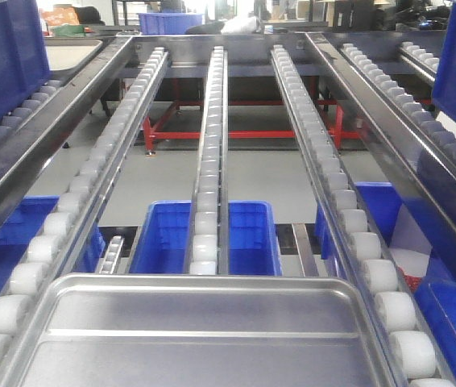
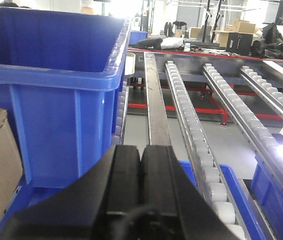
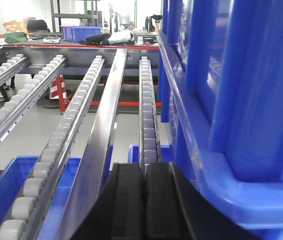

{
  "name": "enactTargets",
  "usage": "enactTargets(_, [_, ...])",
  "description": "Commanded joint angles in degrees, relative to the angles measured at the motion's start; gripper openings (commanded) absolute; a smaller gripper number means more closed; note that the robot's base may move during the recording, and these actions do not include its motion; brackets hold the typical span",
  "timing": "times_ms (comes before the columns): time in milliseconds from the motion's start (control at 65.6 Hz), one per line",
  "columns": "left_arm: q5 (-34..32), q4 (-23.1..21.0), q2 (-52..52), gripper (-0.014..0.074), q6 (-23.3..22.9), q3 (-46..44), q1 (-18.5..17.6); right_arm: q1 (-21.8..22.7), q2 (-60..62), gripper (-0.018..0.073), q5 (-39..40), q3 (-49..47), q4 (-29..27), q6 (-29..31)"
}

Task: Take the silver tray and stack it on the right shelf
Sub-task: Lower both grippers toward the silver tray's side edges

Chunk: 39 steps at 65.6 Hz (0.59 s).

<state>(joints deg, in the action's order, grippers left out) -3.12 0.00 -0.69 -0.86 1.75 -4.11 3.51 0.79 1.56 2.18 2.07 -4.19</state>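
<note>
At 6 o'clock, front view alone shows silver tray (image 1: 200, 339) on middle shelf (image 1: 209, 161) rollers; wrist views show left gripper (image 2: 140, 150), right gripper (image 3: 145, 167) fingers pressed together, empty.

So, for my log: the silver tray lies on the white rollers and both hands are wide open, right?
No: the wrist views show the left hand and right hand shut. The silver tray does lie on the rollers.
</note>
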Motion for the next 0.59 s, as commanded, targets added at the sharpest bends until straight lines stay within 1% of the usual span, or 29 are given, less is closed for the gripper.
enactTargets(0, [-4.9,0.0,-0.61,-0.0091,-0.33,1.47,-0.3,0.17,0.88,0.0049,5.06,-0.5,-0.2,0.3])
enactTargets(579, [-4.9,0.0,-0.61,-0.0091,-0.33,1.47,-0.3,0.17,0.88,0.0049,5.06,-0.5,-0.2,0.3])
